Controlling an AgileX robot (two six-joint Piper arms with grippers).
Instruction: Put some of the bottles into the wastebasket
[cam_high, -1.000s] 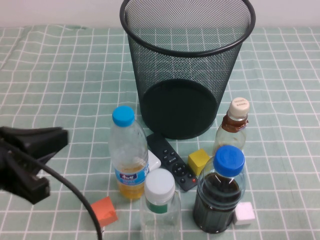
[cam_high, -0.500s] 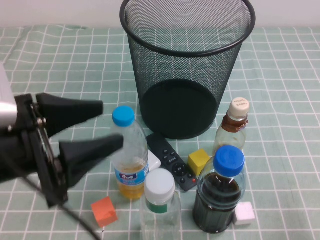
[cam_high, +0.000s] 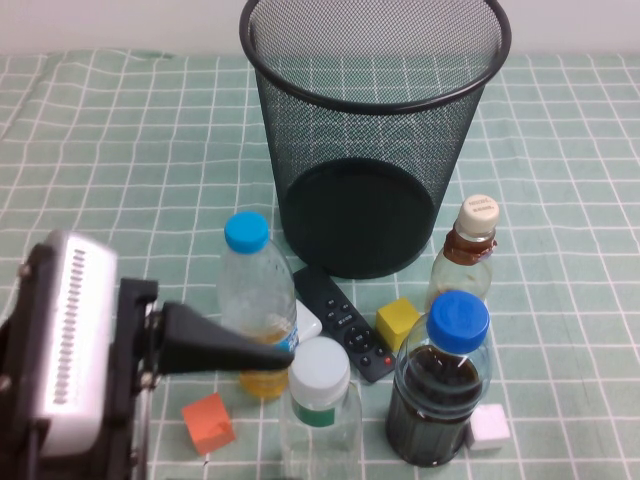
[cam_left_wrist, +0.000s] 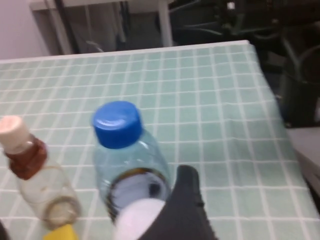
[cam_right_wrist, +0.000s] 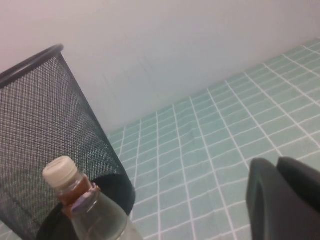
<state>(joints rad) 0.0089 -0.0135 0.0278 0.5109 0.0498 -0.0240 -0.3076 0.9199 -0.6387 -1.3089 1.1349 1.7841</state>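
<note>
- Bottles: the clear plastic bottle with white cap and green neck band (cam_high: 320, 405) stands just beyond the left end effector (cam_high: 235, 352); the cream-capped, brown-necked bottle (cam_high: 465, 255) farther off, beside the black wire-mesh wastebasket (cam_high: 375, 135).
- Left end effector has swung in, jaws now spread: approach, nothing held.
- Right end effector (cam_right_wrist: 282, 200) closed, near the cream-capped bottle.
- Green checked cloth covers the table (cam_high: 120, 150); pale wall behind.

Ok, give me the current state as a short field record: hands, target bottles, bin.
left hand: well above the table at near left, reaching toward the white-capped bottle, nothing held
right hand: off to the right, shut, empty
cream-capped bottle: upright on the table, right of the wastebasket
bottles in wastebasket: none
</note>
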